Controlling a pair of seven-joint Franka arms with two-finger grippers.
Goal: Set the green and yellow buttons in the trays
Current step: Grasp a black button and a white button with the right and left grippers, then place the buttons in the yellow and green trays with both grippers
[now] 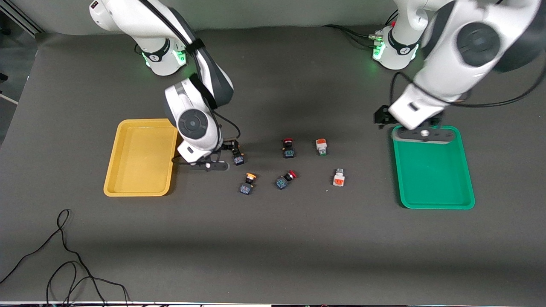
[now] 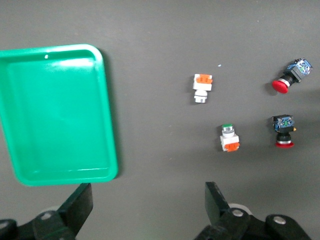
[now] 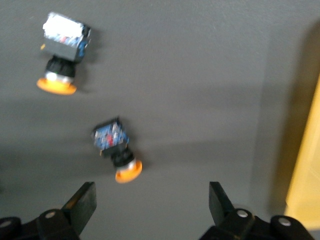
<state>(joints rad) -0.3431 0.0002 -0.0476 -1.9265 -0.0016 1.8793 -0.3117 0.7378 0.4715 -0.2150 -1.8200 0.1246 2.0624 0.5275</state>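
The yellow tray (image 1: 140,157) lay toward the right arm's end of the table, with nothing in it. Just beside its rim the right gripper (image 1: 228,155) hung low over the mat; the right wrist view showed its fingers (image 3: 82,205) spread wide and holding nothing. One yellow-capped button (image 1: 238,158) lay on the mat close to those fingers, seen in the right wrist view (image 3: 117,150) as a blue-and-black body with an orange-yellow cap. The second yellow-capped button (image 1: 248,183) lay nearer the front camera, apart from the first.

Toward the middle sat two red-capped switches, one (image 1: 288,148) farther from the front camera and one (image 1: 285,179) nearer. Next came the two white-bodied buttons with orange blocks: one with a green end (image 1: 321,147), farther from the camera, and the other (image 1: 338,177) nearer.

The green tray (image 1: 433,175) lay toward the left arm's end, also holding nothing. The left gripper (image 1: 422,133) hovered over that tray's edge nearest the robot bases, its fingers (image 2: 80,202) wide apart and bare.

A loose black cable (image 1: 64,256) trailed across the mat near the front camera. No brand or writing could be read on any button or tray.
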